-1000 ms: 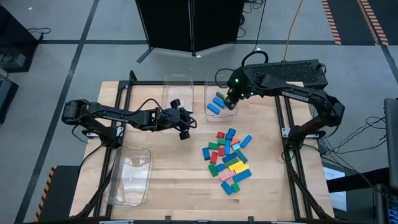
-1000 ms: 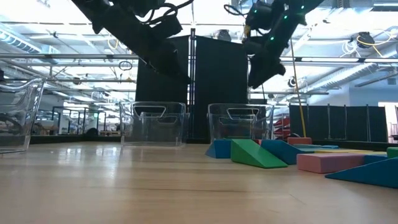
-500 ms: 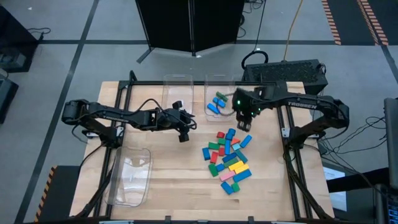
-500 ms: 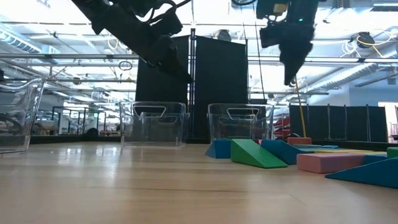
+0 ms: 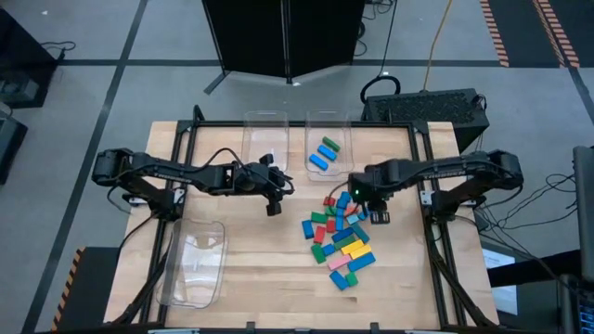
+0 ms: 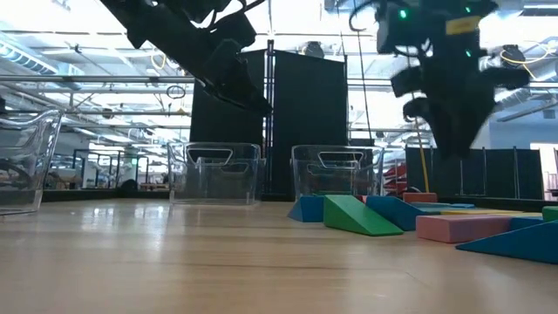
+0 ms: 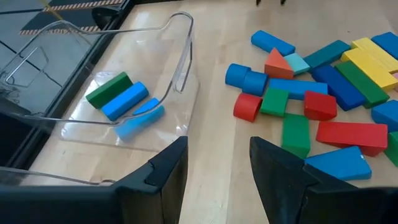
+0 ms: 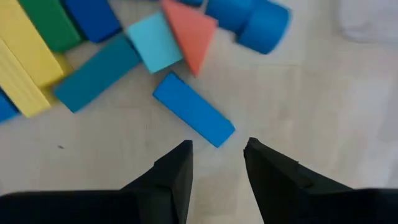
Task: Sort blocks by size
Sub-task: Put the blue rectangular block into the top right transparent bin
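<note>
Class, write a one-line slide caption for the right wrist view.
Empty right tool hovers over a blue block beside the pile.

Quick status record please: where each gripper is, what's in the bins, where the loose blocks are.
right gripper: over the upper right edge of the block pile, jaws open, empty
left gripper: waiting mid-table, left of the pile, jaws open, empty
bin with blocks: back edge, holds two blue and one green
other back bin: no blocks seen
front left bin: no blocks seen

Right gripper (image 5: 374,206) now off the far bin (image 5: 326,139), down over the blocks (image 5: 340,240), fingers empty.
</note>
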